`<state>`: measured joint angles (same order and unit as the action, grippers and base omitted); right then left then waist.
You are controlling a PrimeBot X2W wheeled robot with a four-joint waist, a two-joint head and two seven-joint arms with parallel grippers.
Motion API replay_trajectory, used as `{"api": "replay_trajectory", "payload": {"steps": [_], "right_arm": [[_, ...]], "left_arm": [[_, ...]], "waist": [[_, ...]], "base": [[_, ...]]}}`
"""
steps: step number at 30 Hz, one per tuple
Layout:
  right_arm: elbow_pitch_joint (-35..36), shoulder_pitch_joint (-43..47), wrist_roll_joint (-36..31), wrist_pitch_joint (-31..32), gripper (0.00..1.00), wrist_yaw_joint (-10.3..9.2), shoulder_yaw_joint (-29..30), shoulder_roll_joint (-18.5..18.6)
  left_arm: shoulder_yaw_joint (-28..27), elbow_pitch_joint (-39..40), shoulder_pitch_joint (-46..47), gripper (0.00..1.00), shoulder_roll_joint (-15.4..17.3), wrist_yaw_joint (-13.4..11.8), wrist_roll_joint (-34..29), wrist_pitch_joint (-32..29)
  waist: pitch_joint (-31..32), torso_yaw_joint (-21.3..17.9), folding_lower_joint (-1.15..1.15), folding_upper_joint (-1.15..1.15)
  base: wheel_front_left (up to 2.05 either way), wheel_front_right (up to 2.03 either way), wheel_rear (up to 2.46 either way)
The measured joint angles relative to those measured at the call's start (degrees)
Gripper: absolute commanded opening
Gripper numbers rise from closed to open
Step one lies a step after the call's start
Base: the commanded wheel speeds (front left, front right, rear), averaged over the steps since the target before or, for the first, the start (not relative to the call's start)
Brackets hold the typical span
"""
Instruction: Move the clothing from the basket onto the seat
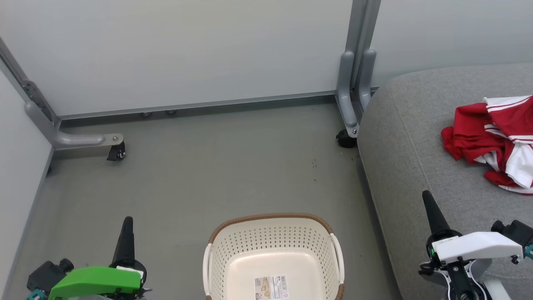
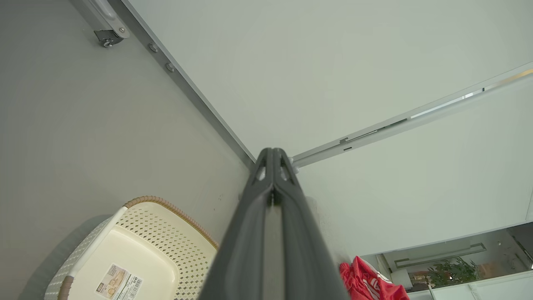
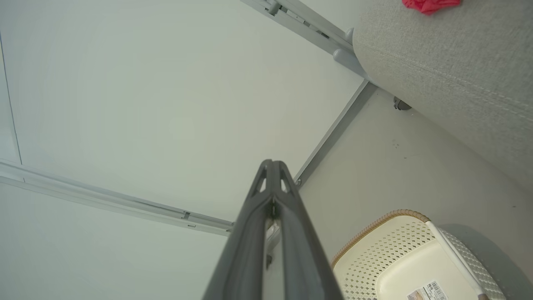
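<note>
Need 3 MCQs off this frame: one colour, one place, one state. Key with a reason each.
1. What colour is the rim of the basket?
A) brown
B) green
C) red

2. Where is the clothing?
A) in the basket
B) on the seat
C) hanging over the basket's handle

3. What state are the left gripper and the right gripper in?
A) both open
B) both shut and empty
C) right shut on the clothing

Key:
1 A: a brown woven-look band tops the cream wall.
2 B: the red-and-white fabric lies on the grey cushion, and the basket holds nothing.
3 B: each wrist view shows the fingers pressed together with nothing between them.
</note>
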<state>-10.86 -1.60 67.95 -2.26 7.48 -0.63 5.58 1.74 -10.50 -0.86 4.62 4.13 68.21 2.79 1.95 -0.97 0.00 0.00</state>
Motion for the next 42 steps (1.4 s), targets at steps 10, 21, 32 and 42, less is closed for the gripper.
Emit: {"api": "replay_trajectory", "payload": {"steps": [10, 21, 32, 42], "right_arm": [[-0.6, -1.0, 5.4, 1.5, 0.00, 0.00, 1.1, -0.3], [-1.3, -1.8, 10.8, 3.0, 0.00, 0.00, 2.1, -0.6], [-1.8, -2.4, 15.6, 4.3, 0.00, 0.00, 3.2, -0.9], [-2.3, -3.3, 19.7, 5.6, 0.00, 0.00, 4.0, -1.1]], "left_arm": [[-1.2, -0.7, 1.4, 0.00, 0.0, 0.7, 5.4, -1.4], [-2.3, -1.3, 2.7, 0.00, 0.0, 1.4, 10.9, -3.0], [-3.5, -2.1, 3.9, 0.00, 0.0, 2.0, 15.6, -4.4], [-4.4, -2.6, 5.0, 0.00, 0.0, 2.5, 19.8, -5.7]], "waist": [[-0.4, 0.2, 0.00, 0.00], [-0.8, 0.3, 0.00, 0.00], [-1.2, 0.5, 0.00, 0.00], [-1.5, 0.7, 0.00, 0.00]], "base": [[0.00, 0.00, 0.00], [0.00, 0.00, 0.00], [0.00, 0.00, 0.00], [0.00, 0.00, 0.00]]}}
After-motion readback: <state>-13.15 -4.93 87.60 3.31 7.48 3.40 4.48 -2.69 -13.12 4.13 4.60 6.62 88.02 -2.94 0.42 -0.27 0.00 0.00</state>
